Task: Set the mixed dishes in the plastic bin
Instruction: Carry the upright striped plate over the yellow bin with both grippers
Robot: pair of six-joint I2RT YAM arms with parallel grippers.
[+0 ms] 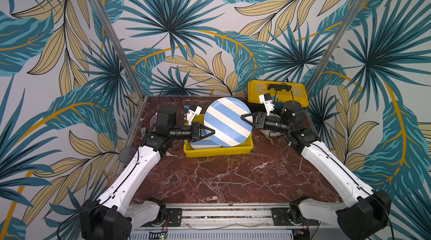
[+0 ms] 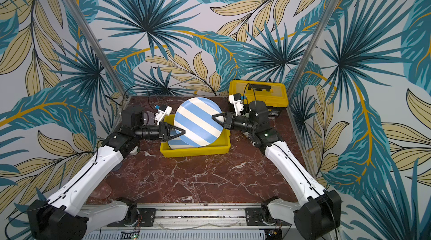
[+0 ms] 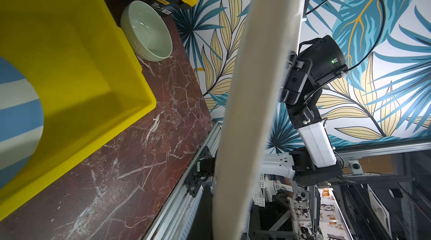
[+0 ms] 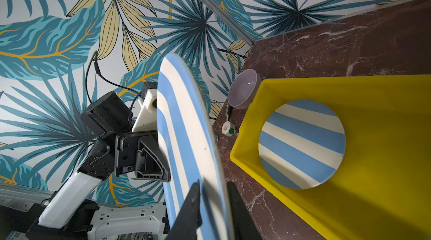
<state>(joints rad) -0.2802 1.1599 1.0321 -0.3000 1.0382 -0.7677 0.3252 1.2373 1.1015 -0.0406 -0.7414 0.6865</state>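
Evidently the step in hand is setting the striped plate (image 1: 227, 122) down into the yellow bin (image 1: 219, 152). The left claw (image 1: 210, 132) is closed tight on one edge of that plate. The right claw (image 1: 245, 118) has the opposite edge between its jaws, and in the right wrist view they do not yet look pressed to both faces. The plate hangs between the two claws, steeply tilted, and whether its low edge touches anything cannot be told.

Directly below both claws sits the bin, with a second striped plate (image 4: 302, 144) lying flat in the end under the left claw. To do this well, the two claws should probably move as one, so the plate is not twisted between them. They should level it while it is above the rim and lower it onto the bare floor or squarely onto the plate below. Letting go on one side first risks a swing against the bin wall.

Beyond the right claw, a pale green bowl (image 3: 149, 33) waits on the worktop (image 1: 233, 176) against the bin's side. A lilac bowl (image 4: 243, 89) waits past the left claw. Farthest off stands the toolbox (image 1: 277, 92).
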